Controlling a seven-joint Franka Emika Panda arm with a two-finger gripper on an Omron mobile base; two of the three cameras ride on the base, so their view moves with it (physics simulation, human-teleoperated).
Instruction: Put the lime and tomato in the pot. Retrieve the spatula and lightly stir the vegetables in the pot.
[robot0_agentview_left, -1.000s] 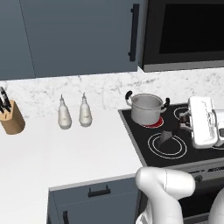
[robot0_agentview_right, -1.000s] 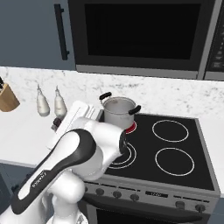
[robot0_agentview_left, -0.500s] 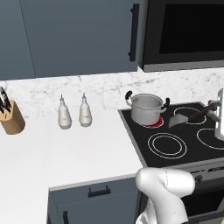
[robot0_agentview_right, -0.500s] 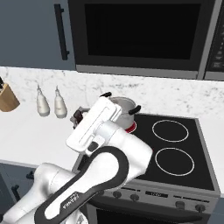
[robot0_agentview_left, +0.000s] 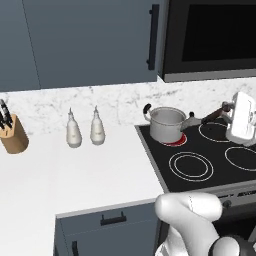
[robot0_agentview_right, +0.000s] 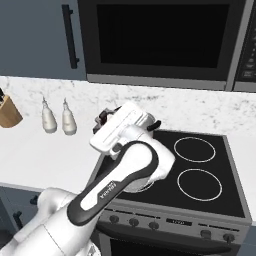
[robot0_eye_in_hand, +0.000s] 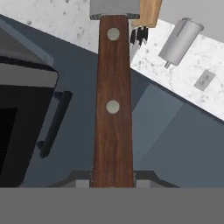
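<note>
Beside the pot (robot0_agentview_left: 166, 124), the jaws grip the spatula (robot0_eye_in_hand: 113, 105) by its handle.

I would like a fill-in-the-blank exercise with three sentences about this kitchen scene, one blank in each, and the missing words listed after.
1. The tool is shut on the brown handle of the ____.
2. The pot stands on the stove's ____ burner, which glows red.
3. Two white bottles stand on the counter between the pot and the ____ block.

Missing words: spatula; back left; knife
</note>
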